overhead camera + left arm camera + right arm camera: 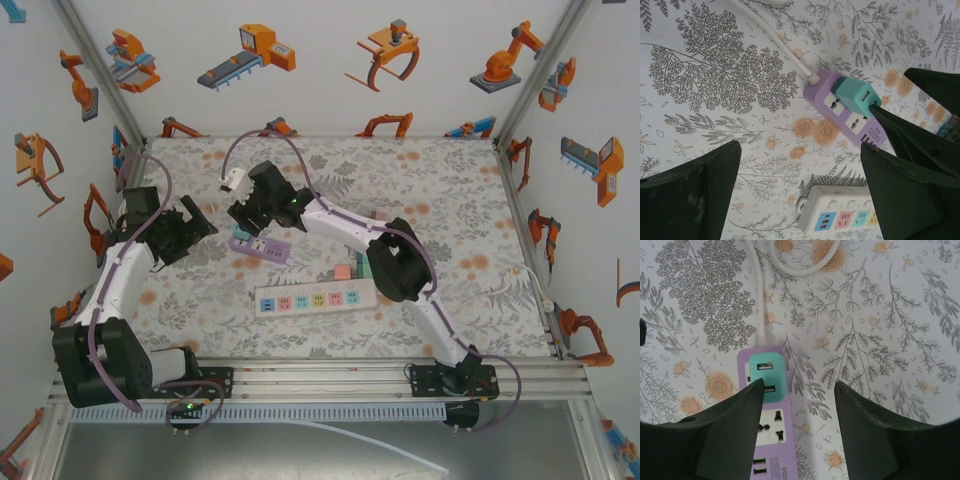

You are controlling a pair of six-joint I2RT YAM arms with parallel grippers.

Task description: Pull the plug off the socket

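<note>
The counter (450, 200) carries a white power strip (312, 299) near the arms and, just beyond it, a purple socket strip (768, 432) with a white cord (760, 305) running off its far end; a teal plug (767, 376) sits seated in that strip's end socket, next to the cord.

The step in hand looks like lining up for the grasp. To do it well, the right gripper (799, 385) should shift sideways until the plug lies squarely between its fingers, come down low on the plug body, close firmly, and pull straight up along the pins rather than at a slant. The light strip may lift with the plug, so the other arm pressing it down would help.

The right gripper is partly open and holds nothing. One finger overlaps the plug's edge in the wrist view, while the gap between the fingers lies over bare cloth beside it; whether it touches the plug I cannot tell. The left gripper (800, 150) gapes wide, empty, near the strip.
</note>
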